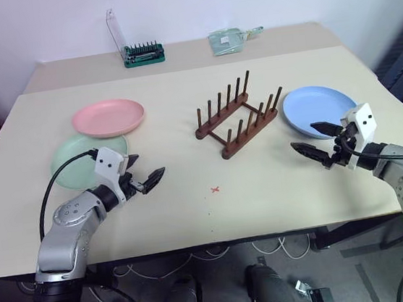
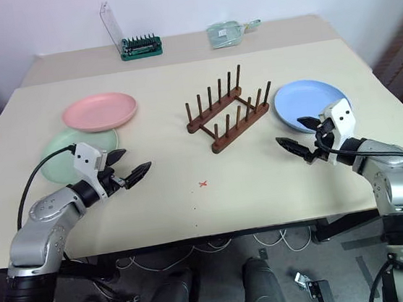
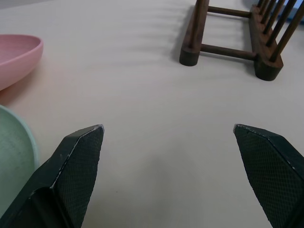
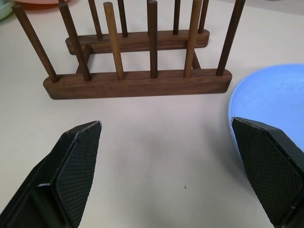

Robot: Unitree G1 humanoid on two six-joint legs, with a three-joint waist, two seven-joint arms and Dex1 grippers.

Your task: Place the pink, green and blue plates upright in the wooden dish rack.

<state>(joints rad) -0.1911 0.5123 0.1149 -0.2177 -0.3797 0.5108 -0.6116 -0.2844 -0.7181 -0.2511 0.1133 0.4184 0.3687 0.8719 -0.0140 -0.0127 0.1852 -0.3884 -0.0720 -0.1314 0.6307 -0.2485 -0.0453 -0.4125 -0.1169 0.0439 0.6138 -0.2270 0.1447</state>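
The wooden dish rack (image 1: 236, 113) stands empty in the middle of the table. A pink plate (image 1: 108, 117) lies flat at the left, partly overlapping the green plate (image 1: 74, 154) nearer me. At the right lies the blue plate (image 1: 318, 109), also flat. My left gripper (image 1: 144, 170) hovers open just right of the green plate, nothing between its fingers (image 3: 76, 166). My right gripper (image 1: 315, 140) stands open at the blue plate's near edge, pointing toward the rack (image 4: 137, 80), and holds nothing.
At the back of the table (image 1: 264, 187) stand a green-and-black tool case (image 1: 141, 53) with a raised clear lid and a clear bag (image 1: 229, 40). A small red cross (image 1: 215, 189) marks the table near the front.
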